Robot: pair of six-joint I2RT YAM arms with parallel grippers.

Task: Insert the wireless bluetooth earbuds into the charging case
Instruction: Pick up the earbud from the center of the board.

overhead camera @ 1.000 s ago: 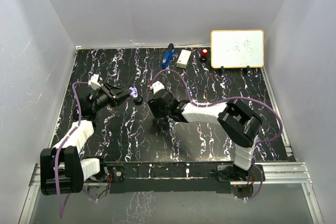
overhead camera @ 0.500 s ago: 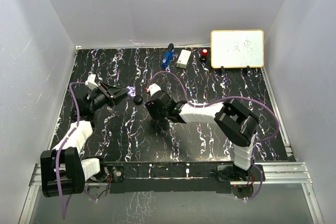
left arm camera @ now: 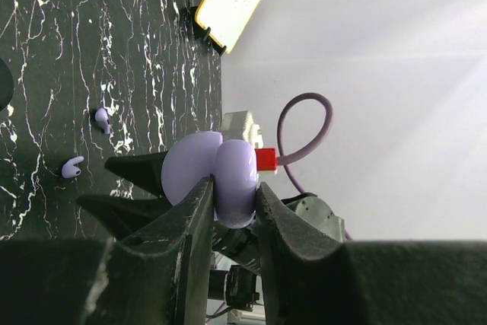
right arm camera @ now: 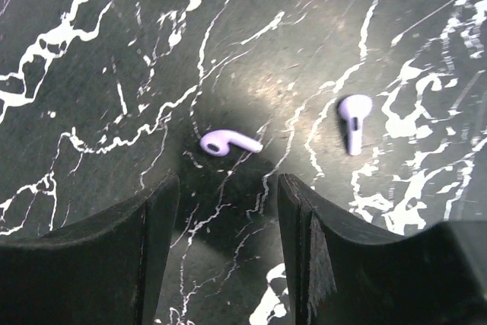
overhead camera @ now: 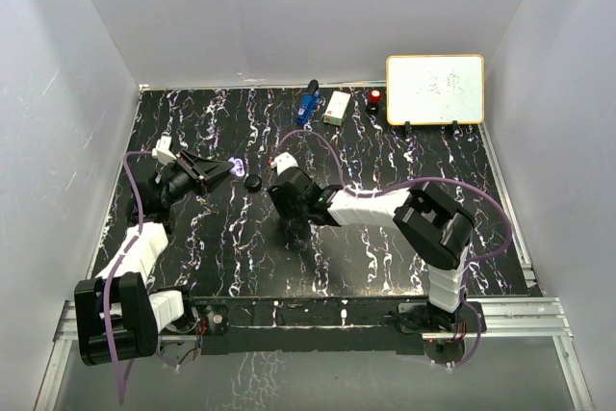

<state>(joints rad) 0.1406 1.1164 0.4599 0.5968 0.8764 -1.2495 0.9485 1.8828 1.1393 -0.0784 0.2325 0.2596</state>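
Observation:
My left gripper (left arm camera: pixel 234 188) is shut on the lavender charging case (left arm camera: pixel 221 176), which is held open in the air above the left side of the table; it also shows in the top view (overhead camera: pixel 234 169). Two lavender earbuds lie on the black marbled table. One earbud (right arm camera: pixel 228 142) lies just beyond the open fingertips of my right gripper (right arm camera: pixel 227 188). The other earbud (right arm camera: pixel 352 119) lies to its right. Both also show in the left wrist view, one (left arm camera: pixel 72 166) near the other (left arm camera: pixel 101 117). In the top view my right gripper (overhead camera: pixel 292 226) hides them.
A black round puck (overhead camera: pixel 253 182) sits between the two grippers. A blue gadget (overhead camera: pixel 307 103), a white box (overhead camera: pixel 337 107) and a red-topped item (overhead camera: pixel 374 97) stand along the back edge. A whiteboard (overhead camera: pixel 434 89) stands at the back right.
My left gripper has barely moved with the case. My right gripper has barely moved, low over the table.

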